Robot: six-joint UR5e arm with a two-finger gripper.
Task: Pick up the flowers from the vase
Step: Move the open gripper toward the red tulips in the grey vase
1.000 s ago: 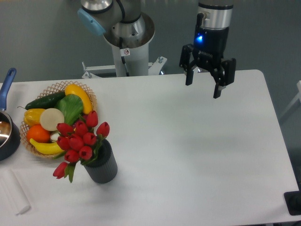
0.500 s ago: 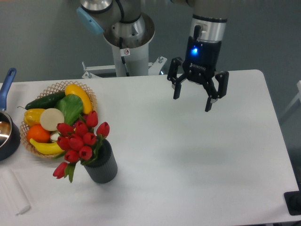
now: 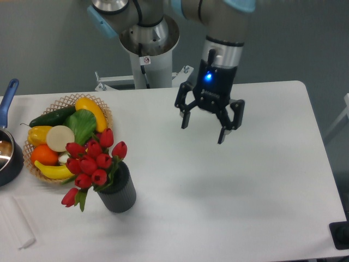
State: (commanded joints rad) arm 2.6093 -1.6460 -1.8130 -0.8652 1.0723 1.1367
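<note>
The small dark grey ribbed vase (image 3: 117,192) stands near the table's front left, holding the bunch of red tulip flowers (image 3: 94,162), which spill wider than its rim. Just behind it, touching the blooms, a round wicker basket (image 3: 64,101) holds a cucumber, banana, orange and other produce. The black two-finger gripper (image 3: 203,128) hangs above the white table (image 3: 262,180) mid-surface — fingers spread, gripping nothing — well apart from the vase.

gripper (image 3: 203,129) fingers spread, above table | flowers (image 3: 94,163) in vase (image 3: 118,192)
</note>
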